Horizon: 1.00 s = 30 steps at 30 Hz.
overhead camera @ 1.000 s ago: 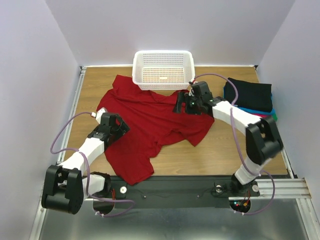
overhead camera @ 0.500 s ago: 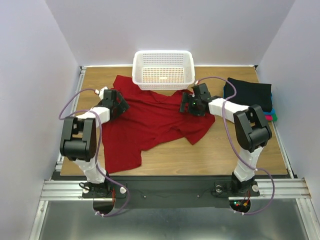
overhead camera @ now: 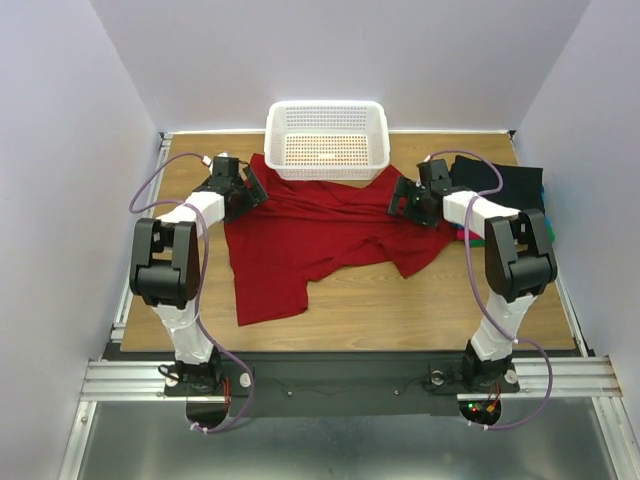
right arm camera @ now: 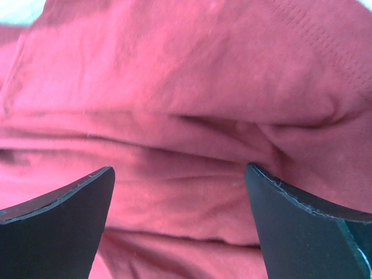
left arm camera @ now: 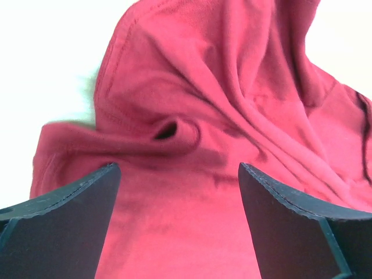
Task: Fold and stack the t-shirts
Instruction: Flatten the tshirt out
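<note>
Overhead, the white perforated basket (overhead camera: 325, 165) at the far middle of the wooden surface (overhead camera: 400, 310) serves as the reference.

Just off the basket's near left corner, the left hand (overhead camera: 248, 186) hovers over the upper left edge of the dark red t-shirt (overhead camera: 310, 235). In the left wrist view, the left hand (left arm camera: 177, 174) has its jaws spread wide with nothing clamped between them. Below it lies only the rumpled dark red t-shirt (left arm camera: 192, 87), bunched into ridges, with a stitched hem curling at the left.

The shirt lies unfolded and creased directly in front of the basket. Whether its far edge touches the basket's near wall or slips under it cannot be told. One lobe trails away from the basket toward the near left, another toward the near right.

Just off the basket's near right corner, the right hand (overhead camera: 405, 200) sits over the shirt's upper right part. In the right wrist view, the right hand (right arm camera: 180, 174) is likewise fully spread and grips nothing, and folds of the dark red t-shirt (right arm camera: 174, 87) fill the space below.

Right of the basket, beyond that hand, a folded black t-shirt (overhead camera: 520, 185) lies partly hidden by the right arm.
</note>
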### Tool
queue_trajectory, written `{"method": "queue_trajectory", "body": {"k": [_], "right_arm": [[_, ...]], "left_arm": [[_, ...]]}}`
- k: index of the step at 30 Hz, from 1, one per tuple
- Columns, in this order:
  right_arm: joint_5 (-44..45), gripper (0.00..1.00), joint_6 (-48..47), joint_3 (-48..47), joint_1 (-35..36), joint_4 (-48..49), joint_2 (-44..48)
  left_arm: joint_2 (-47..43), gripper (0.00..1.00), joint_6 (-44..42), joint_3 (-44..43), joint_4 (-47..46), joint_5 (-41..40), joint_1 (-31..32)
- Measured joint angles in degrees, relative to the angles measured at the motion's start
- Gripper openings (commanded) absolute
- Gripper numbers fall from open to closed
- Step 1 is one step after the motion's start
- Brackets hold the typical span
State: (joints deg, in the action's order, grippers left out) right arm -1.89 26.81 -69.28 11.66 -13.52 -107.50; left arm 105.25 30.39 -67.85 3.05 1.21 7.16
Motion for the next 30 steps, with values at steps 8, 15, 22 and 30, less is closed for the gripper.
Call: {"method": "queue_trajectory", "body": {"k": [8,15,22,30], "right_arm": [[-4.5,1.00,-2.2,6.4,0.0,-2.4,15.7],[-5.2,1.00,-0.3,20.8,0.1,-2.4,37.3],[-5.1,1.00,2.6,27.1,0.2,-4.9,42.2],[-5.2,1.00,3.0,27.1,0.2,-4.9,41.0]], "left_arm": [[-28.7,0.98,5.2,14.2,5.7,-7.3,5.9],[-49.7,0.98,18.8,32.0,15.2,-13.2,17.7],[-52.9,0.99,29.4,39.9,26.6,-14.9,21.0],[-46.7,0.97,32.2,40.6,24.7,-15.6,23.2]]}}
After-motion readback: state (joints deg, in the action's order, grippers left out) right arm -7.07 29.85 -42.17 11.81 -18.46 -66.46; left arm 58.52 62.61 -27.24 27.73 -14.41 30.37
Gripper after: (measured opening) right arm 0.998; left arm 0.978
